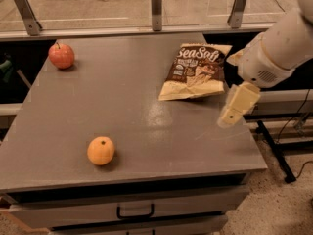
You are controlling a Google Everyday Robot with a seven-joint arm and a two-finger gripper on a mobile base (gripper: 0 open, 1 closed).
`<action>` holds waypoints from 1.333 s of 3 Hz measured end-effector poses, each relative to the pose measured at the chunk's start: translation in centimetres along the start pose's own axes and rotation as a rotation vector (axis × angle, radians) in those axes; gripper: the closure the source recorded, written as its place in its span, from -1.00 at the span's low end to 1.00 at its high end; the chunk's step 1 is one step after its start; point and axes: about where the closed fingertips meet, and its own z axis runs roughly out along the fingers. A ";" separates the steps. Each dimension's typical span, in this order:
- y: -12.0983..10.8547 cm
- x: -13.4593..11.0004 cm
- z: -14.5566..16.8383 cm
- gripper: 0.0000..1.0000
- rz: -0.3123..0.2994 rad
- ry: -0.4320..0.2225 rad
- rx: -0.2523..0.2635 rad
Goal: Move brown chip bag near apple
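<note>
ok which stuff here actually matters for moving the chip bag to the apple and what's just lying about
Part of the job:
- brown chip bag, back right
- apple, back left corner
- gripper, at the right edge of the table, beside the bag

Just lying about:
- orange, front left
- drawer handle, below
</note>
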 end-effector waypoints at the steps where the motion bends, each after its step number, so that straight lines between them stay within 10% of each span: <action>1: -2.5 -1.5 3.2 -1.00 0.015 -0.062 0.025; 4: -6.5 -2.1 8.5 0.30 0.047 -0.108 0.077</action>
